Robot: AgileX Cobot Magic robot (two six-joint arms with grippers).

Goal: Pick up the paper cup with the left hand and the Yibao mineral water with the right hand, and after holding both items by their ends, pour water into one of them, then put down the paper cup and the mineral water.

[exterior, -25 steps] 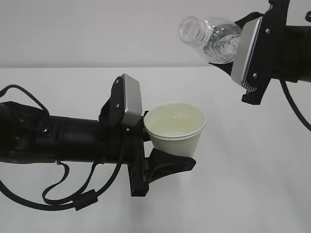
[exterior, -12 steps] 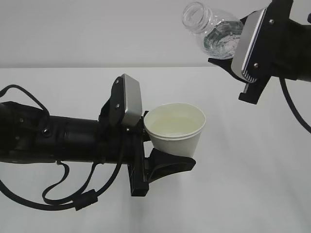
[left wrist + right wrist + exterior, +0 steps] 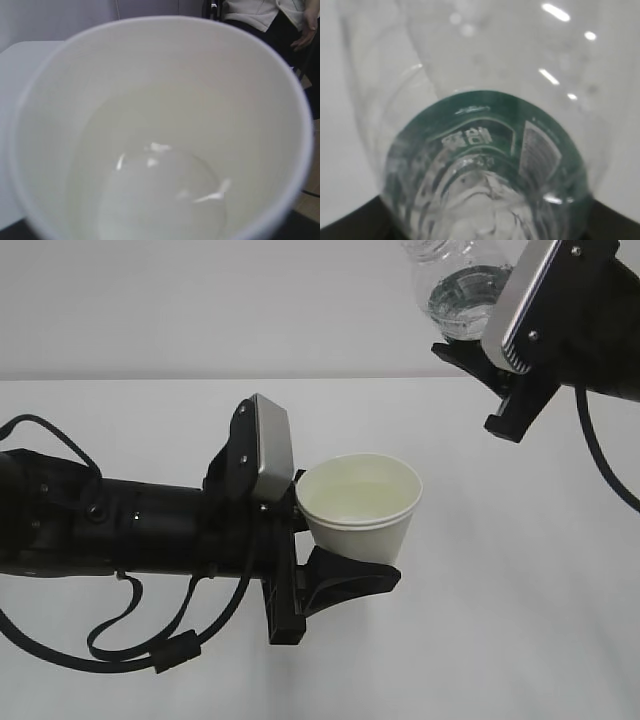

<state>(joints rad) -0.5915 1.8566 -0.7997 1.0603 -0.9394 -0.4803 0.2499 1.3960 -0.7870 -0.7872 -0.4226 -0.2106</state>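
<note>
The white paper cup (image 3: 360,505) hangs upright above the table, and my left gripper (image 3: 345,540) is shut on its lower end. The left wrist view looks straight into the paper cup (image 3: 165,100), where a little water (image 3: 160,200) lies at the bottom. At the top right my right gripper (image 3: 480,315) is shut on the base end of the Yibao mineral water (image 3: 455,285). The bottle stands nearly upright with its neck cut off by the top edge and some water left inside. In the right wrist view the Yibao mineral water (image 3: 480,150) fills the frame, green label band towards me.
A white table (image 3: 520,590) lies under both arms against a pale wall. Black cables (image 3: 130,640) loop below the left arm. A seated person (image 3: 260,15) shows beyond the cup's rim in the left wrist view.
The right gripper has risen and turned the bottle from lying tilted, mouth to the left, to almost upright, mouth up. The left arm and the cup have stayed still.
</note>
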